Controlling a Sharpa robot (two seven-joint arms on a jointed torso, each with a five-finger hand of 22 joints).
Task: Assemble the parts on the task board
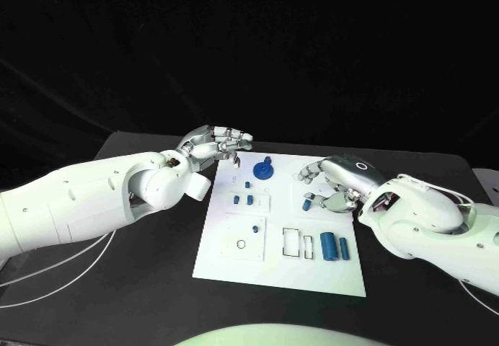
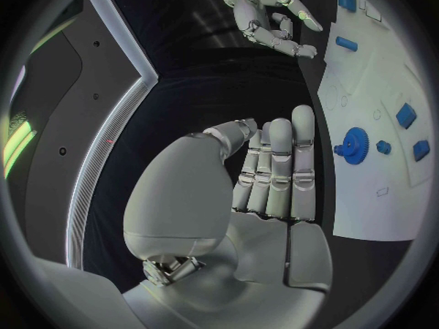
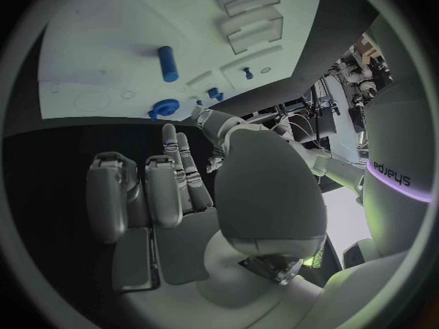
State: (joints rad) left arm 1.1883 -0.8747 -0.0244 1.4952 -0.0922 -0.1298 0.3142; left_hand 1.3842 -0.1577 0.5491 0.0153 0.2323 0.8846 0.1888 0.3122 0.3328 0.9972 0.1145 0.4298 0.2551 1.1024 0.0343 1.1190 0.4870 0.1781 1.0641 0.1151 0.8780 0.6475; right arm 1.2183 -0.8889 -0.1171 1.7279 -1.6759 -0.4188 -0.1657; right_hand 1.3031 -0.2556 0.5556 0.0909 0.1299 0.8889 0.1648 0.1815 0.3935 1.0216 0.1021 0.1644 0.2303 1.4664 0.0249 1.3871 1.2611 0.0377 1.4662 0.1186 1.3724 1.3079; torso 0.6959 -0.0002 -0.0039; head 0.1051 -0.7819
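Both robot hands, left (image 1: 216,146) and right (image 1: 334,182), hover released over the task board (image 1: 234,256).

Black table (image 1: 125,288), black backdrop behind it, dark panel with pale edge strip (image 2: 101,161)

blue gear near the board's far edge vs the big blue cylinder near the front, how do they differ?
The round blue toothed gear is flat and disc-like with a raised hub; the large blue cylinder is long and smooth. The gear sits at the white task board's far end by the left hand; the cylinder lies on its side near the front right. Both are blue, and neither is held.
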